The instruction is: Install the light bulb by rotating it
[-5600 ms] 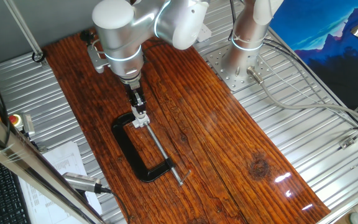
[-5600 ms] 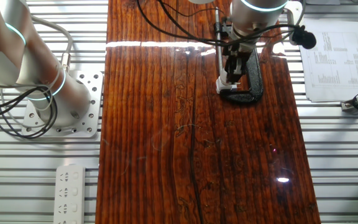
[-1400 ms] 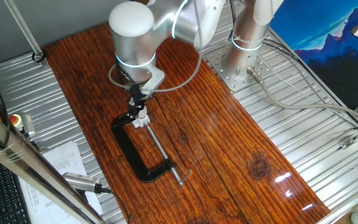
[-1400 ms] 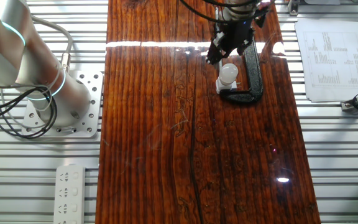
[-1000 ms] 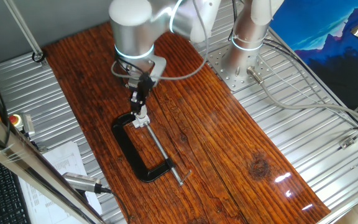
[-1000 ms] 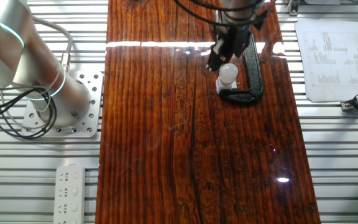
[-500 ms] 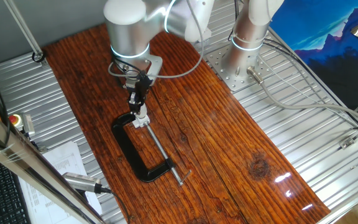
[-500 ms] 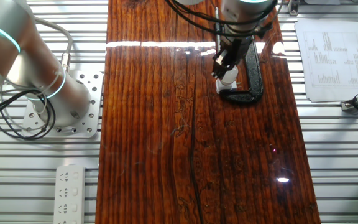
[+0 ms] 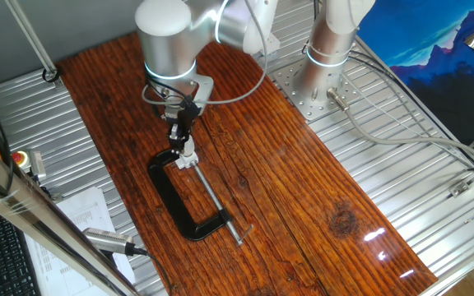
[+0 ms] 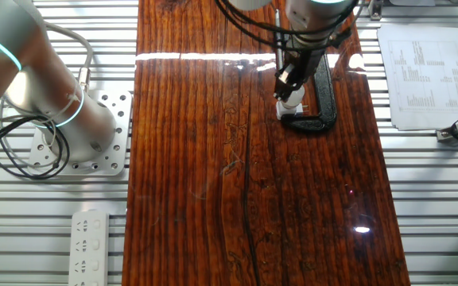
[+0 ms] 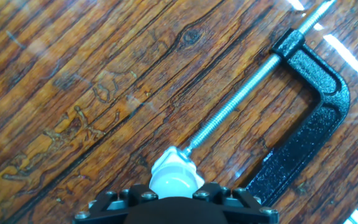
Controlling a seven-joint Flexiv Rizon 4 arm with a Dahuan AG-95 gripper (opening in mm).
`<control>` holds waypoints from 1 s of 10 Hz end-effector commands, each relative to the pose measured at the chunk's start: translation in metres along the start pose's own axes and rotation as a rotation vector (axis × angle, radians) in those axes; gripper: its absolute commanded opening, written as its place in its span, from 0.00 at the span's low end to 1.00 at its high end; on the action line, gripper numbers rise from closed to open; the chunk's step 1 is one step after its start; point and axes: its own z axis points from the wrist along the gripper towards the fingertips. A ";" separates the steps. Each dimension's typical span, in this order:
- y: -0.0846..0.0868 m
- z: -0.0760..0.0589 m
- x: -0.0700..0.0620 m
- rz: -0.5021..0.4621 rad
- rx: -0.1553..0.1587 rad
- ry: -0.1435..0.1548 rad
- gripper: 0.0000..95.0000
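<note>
Apparently gripper sat over the light bulb, bulb upright in socket at the C-clamp; grip state unclear. Risk: off-axis twist could cross-thread it.

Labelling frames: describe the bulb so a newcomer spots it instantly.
Find the black C-clamp on the wooden table. At the tip of its long screw sits a white socket. The bulb is the small frosted dome on top, right under the gripper.
</note>
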 end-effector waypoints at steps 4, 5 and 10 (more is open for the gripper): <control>0.003 0.001 0.002 0.016 0.006 0.003 0.60; 0.003 0.000 0.003 0.023 0.008 0.003 0.40; 0.002 0.001 0.003 0.043 0.009 0.006 0.20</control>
